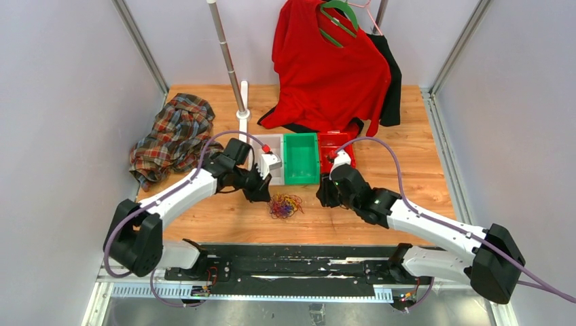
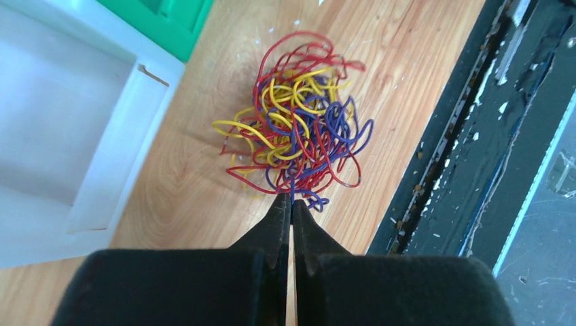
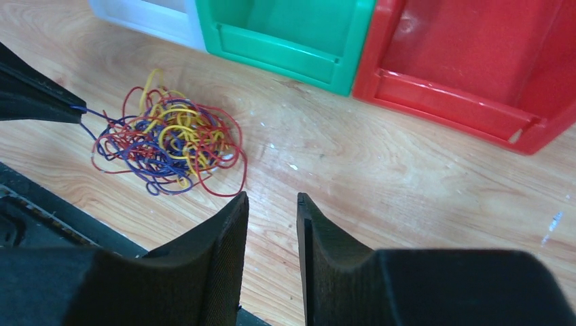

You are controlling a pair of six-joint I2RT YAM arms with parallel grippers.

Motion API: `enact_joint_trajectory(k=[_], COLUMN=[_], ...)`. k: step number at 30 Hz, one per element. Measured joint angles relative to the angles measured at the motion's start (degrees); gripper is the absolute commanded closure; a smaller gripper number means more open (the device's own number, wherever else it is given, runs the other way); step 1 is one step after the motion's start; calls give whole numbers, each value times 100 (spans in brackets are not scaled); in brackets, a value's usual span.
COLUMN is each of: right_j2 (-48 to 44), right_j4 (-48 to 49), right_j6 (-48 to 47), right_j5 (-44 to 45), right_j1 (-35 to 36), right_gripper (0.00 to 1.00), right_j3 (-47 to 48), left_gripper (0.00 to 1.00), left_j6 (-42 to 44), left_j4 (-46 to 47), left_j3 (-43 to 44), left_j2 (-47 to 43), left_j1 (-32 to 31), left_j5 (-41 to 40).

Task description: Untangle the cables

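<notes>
Text: none legible in any view.
Rail (image 1: pixel 285 261): white flecks only, nothing that reads as letters or numbers.
</notes>
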Motion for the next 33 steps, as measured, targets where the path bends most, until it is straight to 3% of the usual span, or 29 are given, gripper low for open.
enact_joint_trajectory(k=[6, 11, 20, 33], right_j2=[35, 31, 341, 1099], right_j4=[282, 809, 2072, 3104], right_j6=[-76, -168, -227, -144], right_j5=[-155, -249, -146, 2], right_j1=[184, 529, 1073, 1165], right_gripper=[45, 35, 34, 35], right_j3=[125, 136, 136, 225], left_gripper=[99, 99, 99, 99], left_j6=[-111, -282, -481, -557], left_j4=[-243, -452, -966, -1475], left_j3=[308, 564, 1008, 1364], left_j2=[-490, -660, -776, -1128], left_j1=[0, -2, 0, -2], left_j5=[31, 28, 94, 485])
